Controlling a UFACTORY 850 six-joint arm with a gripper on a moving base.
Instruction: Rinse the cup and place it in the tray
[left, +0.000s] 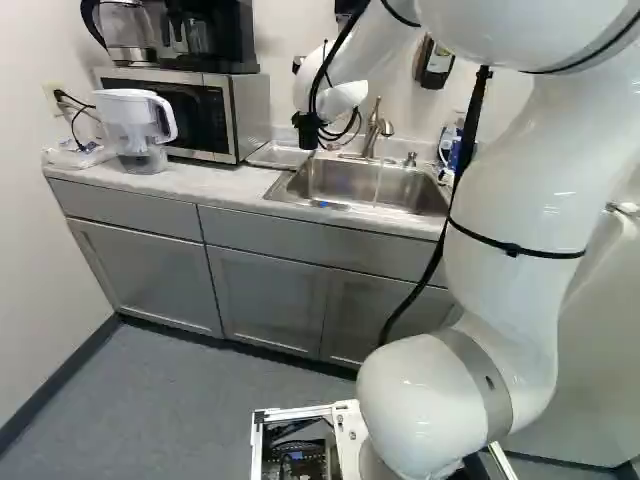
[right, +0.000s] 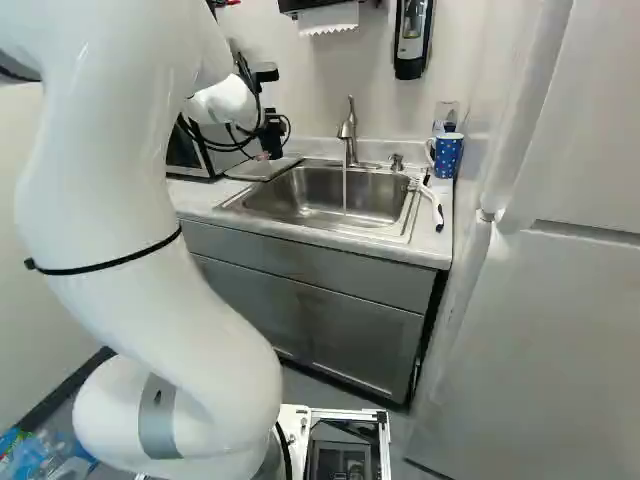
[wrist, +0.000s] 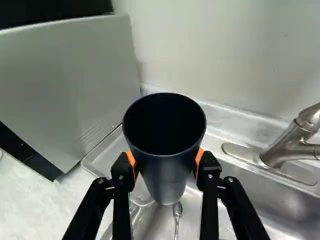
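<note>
The dark cup (wrist: 165, 177) is held from both sides by the gripper (wrist: 165, 161), near the metal tray (left: 280, 156) at the upper middle of the left base view, where it could be tipped if its base were caught on the raised rim during lowering.

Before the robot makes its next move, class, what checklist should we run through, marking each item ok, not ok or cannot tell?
1. Cup gripped from both sides by the gripper: ok.
2. Water running from the faucet: ok, a thin stream falls.
3. Cup under the stream: not ok, it is off to the tray side.
4. Cup rinsed inside: cannot tell.
5. Cup set in the tray: not ok, still to do.
</note>
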